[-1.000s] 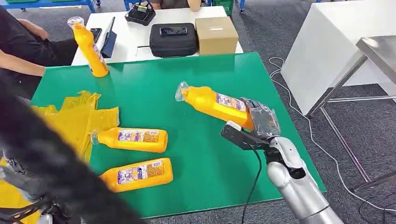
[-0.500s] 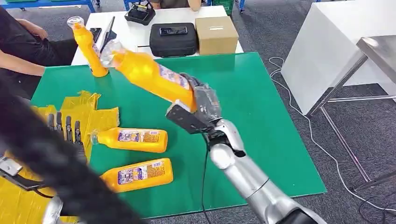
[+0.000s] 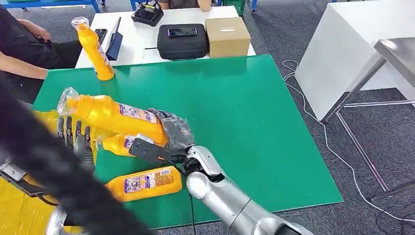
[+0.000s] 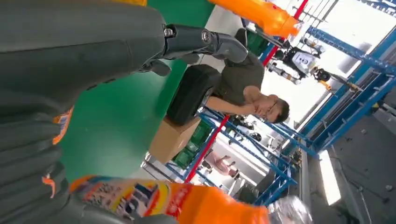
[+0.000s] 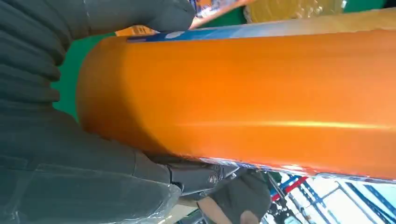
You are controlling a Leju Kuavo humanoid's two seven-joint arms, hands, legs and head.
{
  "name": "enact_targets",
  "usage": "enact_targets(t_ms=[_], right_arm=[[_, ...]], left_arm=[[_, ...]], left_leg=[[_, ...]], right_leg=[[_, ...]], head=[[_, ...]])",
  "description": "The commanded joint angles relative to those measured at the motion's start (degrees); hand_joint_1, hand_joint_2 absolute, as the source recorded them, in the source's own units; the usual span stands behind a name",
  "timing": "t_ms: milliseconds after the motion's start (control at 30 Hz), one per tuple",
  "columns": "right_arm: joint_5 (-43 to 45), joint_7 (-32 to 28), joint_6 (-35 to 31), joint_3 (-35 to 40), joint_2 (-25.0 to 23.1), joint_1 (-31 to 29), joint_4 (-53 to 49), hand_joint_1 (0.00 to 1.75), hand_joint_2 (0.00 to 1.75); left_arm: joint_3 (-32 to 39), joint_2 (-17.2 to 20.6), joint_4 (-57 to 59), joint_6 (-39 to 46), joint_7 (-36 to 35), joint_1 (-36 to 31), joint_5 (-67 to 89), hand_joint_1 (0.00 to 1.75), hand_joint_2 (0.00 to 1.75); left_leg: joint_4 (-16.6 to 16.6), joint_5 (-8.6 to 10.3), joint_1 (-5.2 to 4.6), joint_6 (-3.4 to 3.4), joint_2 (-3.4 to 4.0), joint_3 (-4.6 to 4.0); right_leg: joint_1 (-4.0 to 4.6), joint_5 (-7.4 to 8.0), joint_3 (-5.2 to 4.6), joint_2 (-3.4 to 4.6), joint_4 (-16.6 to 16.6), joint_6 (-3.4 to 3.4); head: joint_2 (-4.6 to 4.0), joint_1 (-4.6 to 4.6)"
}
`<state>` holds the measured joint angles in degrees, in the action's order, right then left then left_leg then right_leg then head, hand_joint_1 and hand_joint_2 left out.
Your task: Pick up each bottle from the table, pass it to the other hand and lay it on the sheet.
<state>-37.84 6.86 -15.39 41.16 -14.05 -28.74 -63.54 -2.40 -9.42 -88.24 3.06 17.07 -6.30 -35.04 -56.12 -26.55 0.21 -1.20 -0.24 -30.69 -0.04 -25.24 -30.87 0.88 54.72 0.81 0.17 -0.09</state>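
1. Lying nearest on the green table (image 3: 274, 127), one bottle on its side (image 3: 144, 182), long axis running left to right, cap end toward the yellow sheet (image 3: 93, 115); not touching either hand.
2. Waiting just left of it, the left hand (image 3: 76, 142), fingers apart and pointing up, gripping nothing, standing over the sheet's inner edge.
3. Gripping the base of the carried bottle (image 3: 115, 113), the right hand (image 3: 171, 133), fingers wrapped round the orange body as seen in the right wrist view; bottle raised off the table, long axis steeply tilted, clear cap aimed up and left.
4. Hanging directly above the left hand's fingertips, the neck end of that bottle; left hand clearly the nearer receiver, needing seemingly only a short rise to close on the free half.
5. Lying under the carried bottle, a second bottle on its side (image 3: 117, 143), cap at the sheet's edge, crowding the drop zone.
6. Standing far off near the table's back-left edge, an upright bottle (image 3: 95, 51), beside a person's arm (image 3: 22, 66).
7. Leaving open green surface to the right for the right arm's retreat.
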Motion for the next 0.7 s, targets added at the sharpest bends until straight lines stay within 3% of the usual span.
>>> enact_targets(t_ms=[33,367,700], right_arm=[[-2.2,1.2,0.2,1.1,1.9,-1.1,4.9,1.75,1.75],[-12.0,4.2,-1.6,0.8,0.1,-6.4,11.7,1.75,1.75],[-12.0,3.4,-1.6,2.2,-0.8,-6.7,13.5,1.75,1.75]], left_arm=[[-0.3,0.7,-0.5,-1.4,-0.4,1.5,-0.2,0.0,1.75],[-1.4,0.4,9.1,-5.8,-2.9,-3.2,-1.8,0.0,1.75],[-2.3,0.6,10.1,-4.6,-2.4,-4.4,-0.9,0.0,1.75]], left_leg=[[0.1,-0.01,0.0,0.07,0.01,0.18],[0.0,0.04,-0.03,0.03,-0.05,0.04],[0.0,0.03,-0.01,0.07,-0.05,0.06]], right_leg=[[0.0,-0.02,0.18,-0.09,-0.1,0.02],[-0.02,0.01,0.0,-0.1,0.0,0.01],[0.0,-0.01,0.02,-0.1,0.0,0.01]], head=[[0.0,0.0],[0.0,0.0],[0.0,-0.02]])
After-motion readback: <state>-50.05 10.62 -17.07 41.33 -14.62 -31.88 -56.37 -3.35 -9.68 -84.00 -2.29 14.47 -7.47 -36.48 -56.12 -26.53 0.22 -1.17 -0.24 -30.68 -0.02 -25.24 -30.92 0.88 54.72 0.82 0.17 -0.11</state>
